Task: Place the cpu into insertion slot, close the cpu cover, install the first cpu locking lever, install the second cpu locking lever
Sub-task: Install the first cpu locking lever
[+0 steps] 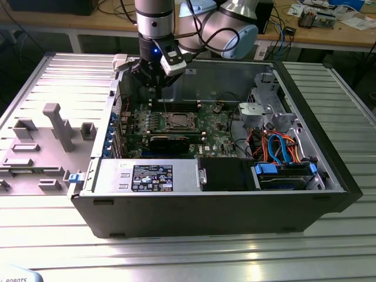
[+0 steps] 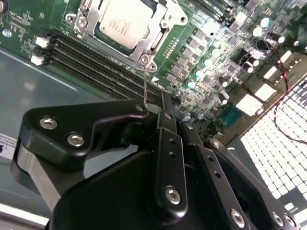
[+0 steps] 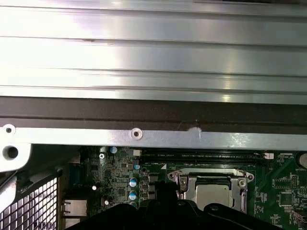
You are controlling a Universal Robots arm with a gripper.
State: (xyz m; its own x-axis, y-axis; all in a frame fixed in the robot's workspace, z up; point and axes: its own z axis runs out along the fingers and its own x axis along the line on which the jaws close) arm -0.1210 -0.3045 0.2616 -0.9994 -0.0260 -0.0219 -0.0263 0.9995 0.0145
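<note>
The shiny ribbed metal bench (image 1: 205,255) holds a big open computer box (image 1: 205,216) and, beside it, a grey tray (image 1: 64,76).

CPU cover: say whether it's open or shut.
Shut: the cpu cover lies flat, framing the silver top of the cpu.

My arm (image 1: 226,23) and my gripper (image 1: 154,87), seen from outside and from the wrist.

My arm is built of round silver-grey tubes with light blue caps (image 1: 200,7) at the joints. The last section is a grey cylinder with a dark ring, and a small blue light (image 1: 154,51) shines there. A white block (image 1: 174,61) with a dark face sits at its side. My gripper is matt black. In the second wrist view its flat links (image 2: 168,158) have rounded ends and carry shiny silver screws (image 2: 48,123).
</note>
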